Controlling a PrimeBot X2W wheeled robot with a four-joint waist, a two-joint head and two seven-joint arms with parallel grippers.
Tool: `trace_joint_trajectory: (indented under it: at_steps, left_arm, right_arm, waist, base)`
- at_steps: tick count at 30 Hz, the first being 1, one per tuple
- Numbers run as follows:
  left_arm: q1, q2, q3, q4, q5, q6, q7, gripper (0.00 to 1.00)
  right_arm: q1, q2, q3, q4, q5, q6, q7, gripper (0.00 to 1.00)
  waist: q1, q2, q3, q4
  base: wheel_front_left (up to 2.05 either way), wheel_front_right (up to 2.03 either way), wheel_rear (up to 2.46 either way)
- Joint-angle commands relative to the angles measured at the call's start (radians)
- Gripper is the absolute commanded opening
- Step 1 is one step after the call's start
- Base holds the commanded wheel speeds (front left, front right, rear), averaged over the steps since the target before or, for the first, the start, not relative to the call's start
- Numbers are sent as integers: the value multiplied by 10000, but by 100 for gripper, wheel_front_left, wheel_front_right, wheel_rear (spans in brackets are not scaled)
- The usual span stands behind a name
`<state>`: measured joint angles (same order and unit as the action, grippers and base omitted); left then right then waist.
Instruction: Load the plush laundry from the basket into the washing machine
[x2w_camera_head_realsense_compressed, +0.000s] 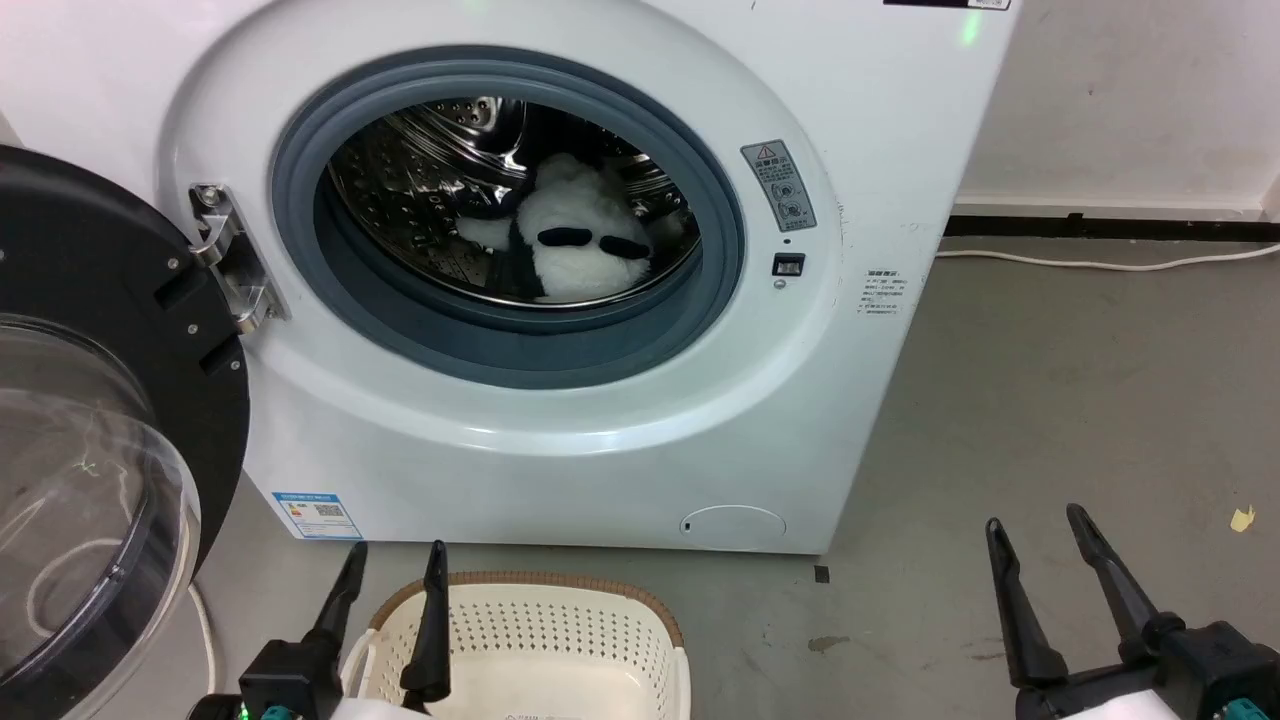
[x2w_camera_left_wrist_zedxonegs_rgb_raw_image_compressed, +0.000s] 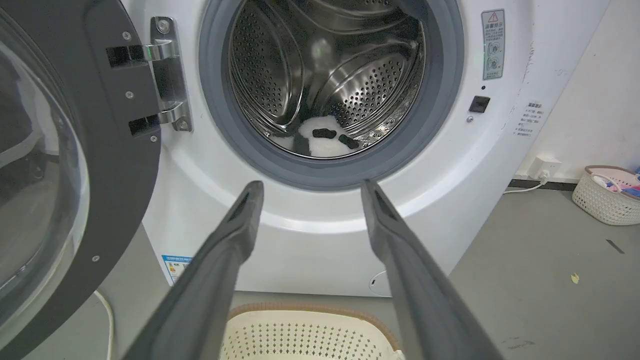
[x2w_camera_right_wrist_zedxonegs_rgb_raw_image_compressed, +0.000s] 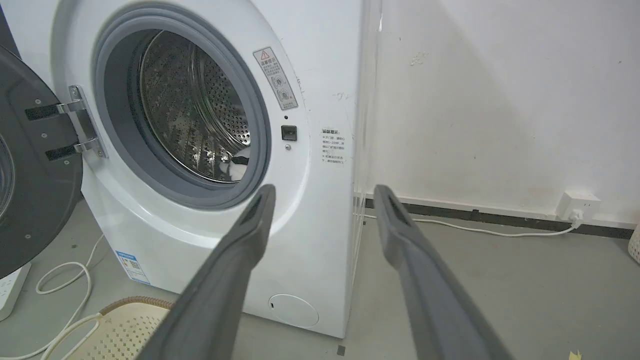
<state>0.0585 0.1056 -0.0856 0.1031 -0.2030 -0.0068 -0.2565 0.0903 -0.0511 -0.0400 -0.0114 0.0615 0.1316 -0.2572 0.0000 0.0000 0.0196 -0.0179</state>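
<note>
Plush laundry (x2w_camera_head_realsense_compressed: 585, 245) is sitting inside the washing machine (x2w_camera_head_realsense_compressed: 600, 450) drum (x2w_camera_head_realsense_compressed: 420, 190), door (x2w_camera_head_realsense_compressed: 100, 300) swung wide. Basket (x2w_camera_head_realsense_compressed: 560, 620) sits on the floor (x2w_camera_head_realsense_compressed: 1050, 400) right in front. Left end effector (x2w_camera_head_realsense_compressed: 397, 548) and right end effector (x2w_camera_head_realsense_compressed: 1033, 518) both have fingers spread apart, empty.

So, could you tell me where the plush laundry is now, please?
In the head view, the plush laundry lies low in the drum of the washing machine, right of centre, beyond the basket on the floor.
</note>
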Motion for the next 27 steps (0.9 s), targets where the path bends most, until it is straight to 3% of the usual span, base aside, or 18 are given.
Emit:
trace_joint_trajectory:
  at_steps: [1, 27]
  left_arm:
    - [-1, -3, 5, 2, 5, -21, 7, 0]
    - [-112, -102, 158, -194, 372, -6, 492, 0]
  right_arm:
    - [-1, 0, 1, 0, -1, 0, 5, 0]
    - [-173, 2, 74, 22, -116, -2, 497, 0]
  waist:
    - [0, 0, 2, -3]
    - [1, 0, -35, 32]
  base:
    - [0, 0, 0]
    - [0, 0, 0]
